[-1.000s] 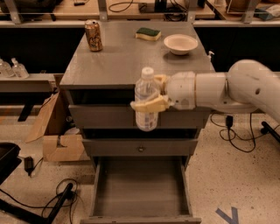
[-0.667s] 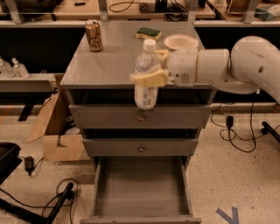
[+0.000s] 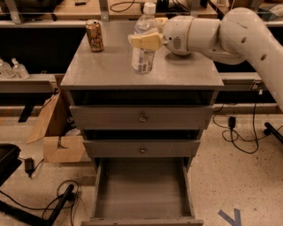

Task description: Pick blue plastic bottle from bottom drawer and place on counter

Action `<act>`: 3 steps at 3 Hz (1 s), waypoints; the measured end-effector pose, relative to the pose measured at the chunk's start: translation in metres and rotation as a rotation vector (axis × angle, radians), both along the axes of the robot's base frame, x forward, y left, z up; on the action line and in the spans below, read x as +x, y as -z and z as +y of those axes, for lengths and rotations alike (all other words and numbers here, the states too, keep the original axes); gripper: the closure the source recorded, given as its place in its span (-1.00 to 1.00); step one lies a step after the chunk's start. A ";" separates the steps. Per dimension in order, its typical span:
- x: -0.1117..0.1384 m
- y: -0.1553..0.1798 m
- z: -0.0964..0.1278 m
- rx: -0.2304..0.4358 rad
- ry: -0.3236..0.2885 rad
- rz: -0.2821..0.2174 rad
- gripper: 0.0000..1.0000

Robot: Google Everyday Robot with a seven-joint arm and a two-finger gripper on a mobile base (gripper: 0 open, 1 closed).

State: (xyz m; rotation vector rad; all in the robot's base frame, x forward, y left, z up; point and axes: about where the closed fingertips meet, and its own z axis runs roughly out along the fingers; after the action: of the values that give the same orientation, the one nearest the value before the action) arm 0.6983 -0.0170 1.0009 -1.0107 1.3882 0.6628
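While the white arm (image 3: 221, 31) reached in from the right, its end effector (image 3: 146, 41) was over the far middle of the grey tabletop (image 3: 101, 66). Its tan fingers (image 3: 142, 42) were closed tight on the blue plastic bottle (image 3: 143, 55), gripping it high up, just under the neck. The bottle was upright with its white cap on top. I could not tell if its bottom was touching the tabletop. A gold-brown can (image 3: 94, 35) stood on the far left part of the tabletop, apart from the bottle.

Under the tabletop, the two top drawers (image 3: 141, 117) were pushed in, each with a small round knob. The bottom drawer (image 3: 141, 190) was pulled out toward the near side, and its flat grey floor was bare.

On the floor (image 3: 230, 176), which was pale and speckled, an open cardboard box (image 3: 59, 132) sat to the left of the cabinet. Black cables (image 3: 241, 132) lay on the right, and more cables curled near the left corner. A blue tape mark (image 3: 230, 217) was at the near right. Two small clear bottles (image 3: 13, 69) stood on a low shelf at the far left. A long wooden bench (image 3: 53, 13) ran behind the cabinet.
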 end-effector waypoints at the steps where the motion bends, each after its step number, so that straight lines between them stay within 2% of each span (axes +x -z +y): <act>1: 0.043 -0.008 0.000 0.000 0.068 0.006 1.00; 2: 0.085 0.014 -0.019 -0.064 0.196 0.047 1.00; 3: 0.101 0.036 -0.039 -0.078 0.266 0.056 1.00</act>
State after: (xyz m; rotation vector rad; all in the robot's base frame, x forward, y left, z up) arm 0.7992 -0.0562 0.9652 -0.8532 1.5739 0.4449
